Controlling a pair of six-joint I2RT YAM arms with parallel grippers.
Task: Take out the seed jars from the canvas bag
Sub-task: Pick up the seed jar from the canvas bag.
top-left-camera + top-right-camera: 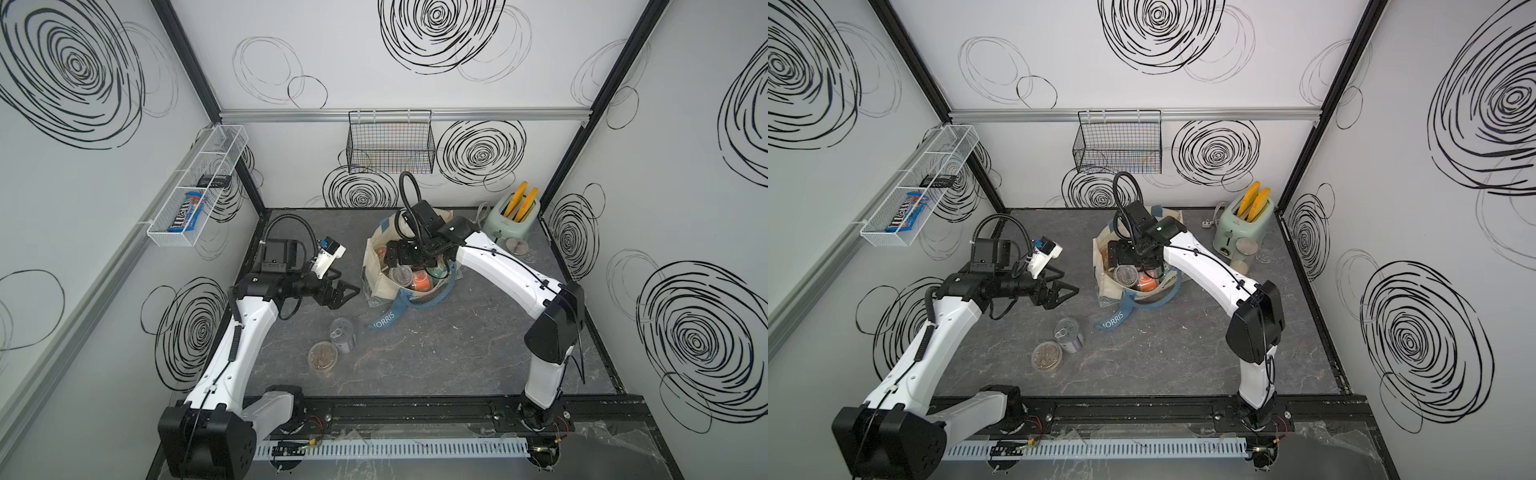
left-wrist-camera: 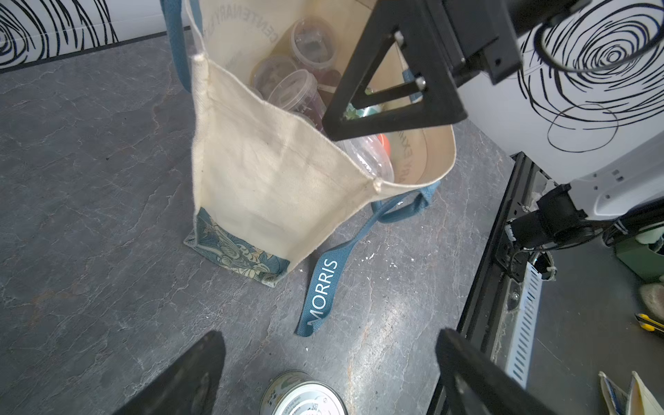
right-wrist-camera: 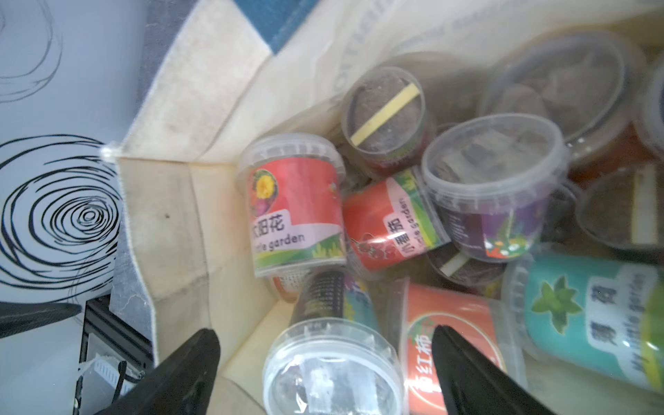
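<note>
Grey marbled tabletop (image 1: 436,357), set inside a white enclosure with black scribbled swirls. We note the canvas bag (image 2: 273,187) standing upright toward the back middle of the table with its mouth open. Its blue MORRIS strap (image 2: 323,291) lies flat on the surface, pointing toward the front. We see the seed jars (image 3: 294,204) piled inside the bag at all angles, with red, orange, purple and teal labels. Several show brown contents through clear lids. Right gripper (image 3: 322,332) is at the bag's open mouth above the pile, jaws spread wide and grasping nothing. A clear-lidded jar (image 3: 332,370) lies between its fingers with a gap on either side. Left gripper (image 2: 329,334) hangs over the table just left of the bag, jaws released and bare. We record one loose seed jar (image 1: 322,355) upright on the table in front of the bag, just beside a tin can (image 1: 343,334). Mint-green toaster (image 1: 517,214) stands in the back right corner, apart from the bag.
</note>
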